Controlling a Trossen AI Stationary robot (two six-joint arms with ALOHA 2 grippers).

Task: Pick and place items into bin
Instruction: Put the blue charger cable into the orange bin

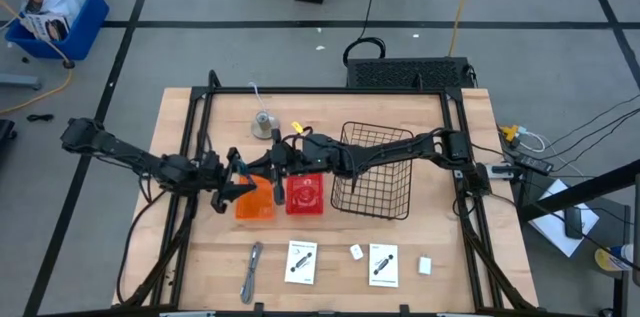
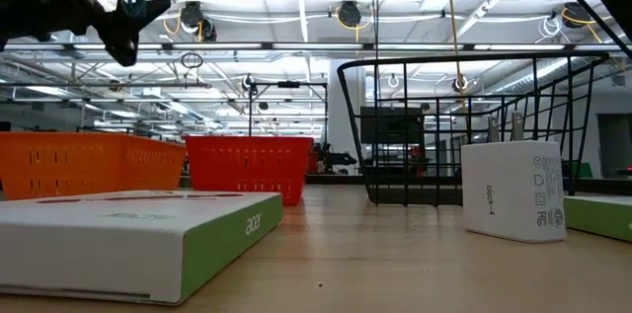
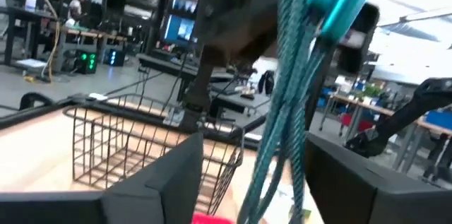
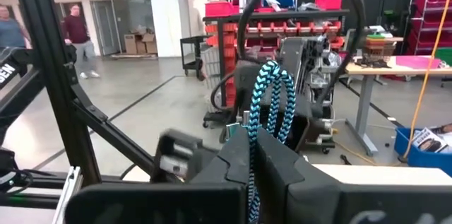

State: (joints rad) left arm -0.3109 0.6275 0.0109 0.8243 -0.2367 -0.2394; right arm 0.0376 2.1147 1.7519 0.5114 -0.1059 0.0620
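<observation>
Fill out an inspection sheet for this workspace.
Surface: wooden table.
Job's things: bundled grey cable, two white boxes and two white blocks lie in a row outside the orange bin, red bin and wire basket.
Clutter: metal bell.
Grippers: right gripper shut on braided cable above the bins; left gripper open around it.
Cables: yellow cable on floor.
Surroundings: two people beyond.

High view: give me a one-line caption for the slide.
Both arms meet above the orange bin and red bin, beside the wire basket; boxes and bundled cable wait below.
</observation>
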